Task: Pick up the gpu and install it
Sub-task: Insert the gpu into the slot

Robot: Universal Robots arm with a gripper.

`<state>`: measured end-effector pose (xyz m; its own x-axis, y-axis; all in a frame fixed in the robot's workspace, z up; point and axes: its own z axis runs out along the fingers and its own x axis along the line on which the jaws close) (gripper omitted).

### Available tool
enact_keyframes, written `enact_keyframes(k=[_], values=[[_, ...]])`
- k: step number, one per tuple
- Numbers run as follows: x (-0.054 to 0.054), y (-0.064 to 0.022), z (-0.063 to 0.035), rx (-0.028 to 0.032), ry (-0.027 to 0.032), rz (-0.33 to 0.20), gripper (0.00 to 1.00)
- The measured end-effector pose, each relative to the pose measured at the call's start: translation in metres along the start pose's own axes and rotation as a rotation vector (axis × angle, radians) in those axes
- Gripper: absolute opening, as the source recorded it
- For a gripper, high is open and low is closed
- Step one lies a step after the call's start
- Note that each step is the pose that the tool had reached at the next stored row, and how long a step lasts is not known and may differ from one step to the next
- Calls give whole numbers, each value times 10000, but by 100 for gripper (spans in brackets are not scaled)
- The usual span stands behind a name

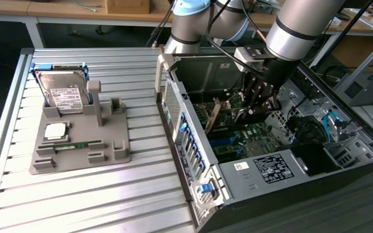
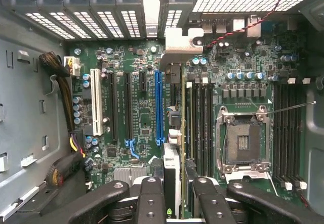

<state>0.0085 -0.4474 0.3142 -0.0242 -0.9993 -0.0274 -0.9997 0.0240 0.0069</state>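
Slatted metal table (image 1: 76, 204), grey parts tray (image 1: 79, 160) w/ hard drive, open PC case (image 1: 193, 145) beside it

We see a ribbed, satin metal table (image 1: 76, 194), a matt grey plastic holder (image 1: 76, 145), and a glossy green circuit board (image 2: 136, 107).

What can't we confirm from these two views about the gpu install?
- Seating: in the exterior view the gripper and arm cover the gpu where it meets the motherboard.
- Gpu face: the wrist view sees the gpu edge-on, so its components are hidden.
- Gpu's near end: cut off behind the gripper fingers in the wrist view.
- Case label: text too small in the exterior view.
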Motion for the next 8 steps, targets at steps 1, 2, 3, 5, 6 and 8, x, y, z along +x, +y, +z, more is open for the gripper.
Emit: enact_keyframes(k=[1, 2, 3, 5, 6, 8], values=[[0, 0, 2, 0, 1, -1, 27], [0, 0, 4, 0, 0, 0, 27], [0, 1, 6, 0, 0, 0, 27], [0, 1, 11, 0, 0, 0, 27], [0, 1, 13, 0, 0, 0, 27], [1, 1, 19, 0, -1, 0, 27]])
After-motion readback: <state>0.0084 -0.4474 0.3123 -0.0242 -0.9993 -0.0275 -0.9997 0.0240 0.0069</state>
